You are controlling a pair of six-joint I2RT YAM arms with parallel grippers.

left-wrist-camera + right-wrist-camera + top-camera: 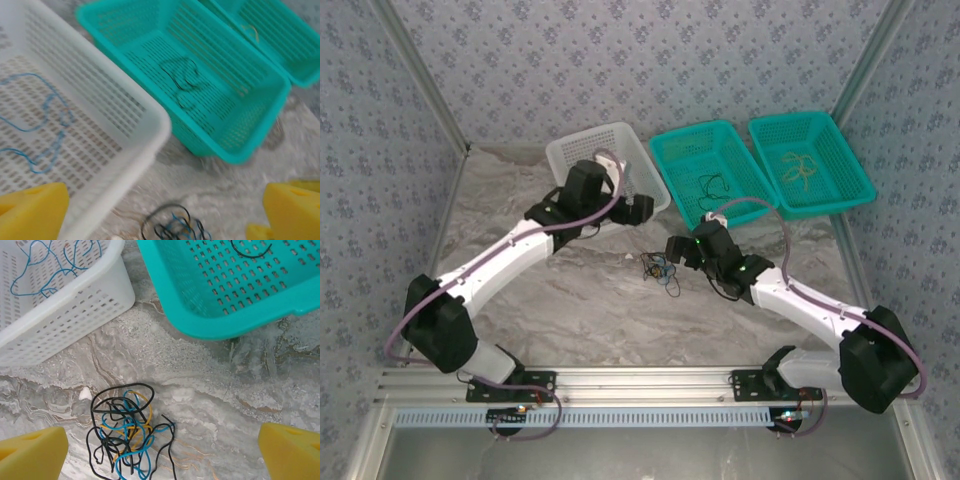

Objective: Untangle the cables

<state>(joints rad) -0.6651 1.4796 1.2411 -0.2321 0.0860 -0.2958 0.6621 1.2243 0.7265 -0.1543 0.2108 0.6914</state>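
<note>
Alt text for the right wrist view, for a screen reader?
A tangle of black, blue and yellow cables lies on the marbled table between the yellow fingertips of the open right gripper, at the bottom corners. Beyond it, a white basket at upper left holds a blue cable and a teal basket at upper right holds a black cable.

From the top, the tangle of cables [660, 268] is too small to tell strands apart, and the left arm [510, 250] hides part of the white basket [588, 145]. The left wrist view is blurred and cuts the tangle at its bottom edge. The right wrist view's top edge cuts a black cable [250, 256].
</note>
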